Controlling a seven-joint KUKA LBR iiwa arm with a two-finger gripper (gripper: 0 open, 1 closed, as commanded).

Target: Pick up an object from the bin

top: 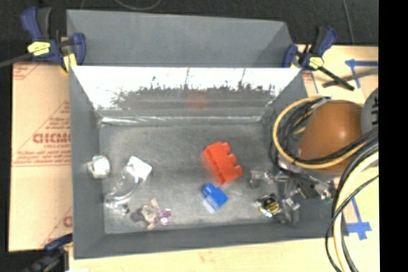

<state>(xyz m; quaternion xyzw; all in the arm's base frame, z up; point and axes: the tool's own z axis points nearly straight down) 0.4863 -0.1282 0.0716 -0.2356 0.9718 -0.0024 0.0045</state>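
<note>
My gripper [280,197] is low in the bin's front right corner, under the orange dome. Its metal parts sit close to the bin floor, and a small dark-and-yellow bit [268,205] shows by the tips. An orange toothed plastic block [221,162] lies left of the gripper, near the middle of the floor. A small blue block [214,196] rests just in front of the orange one. Neither block touches the gripper.
At the front left lie a white crumpled piece [138,169], a small white-green ball [99,166], a clear plastic item [120,193] and a pinkish-purple trinket [155,216]. The bin's sloped walls close in on all sides.
</note>
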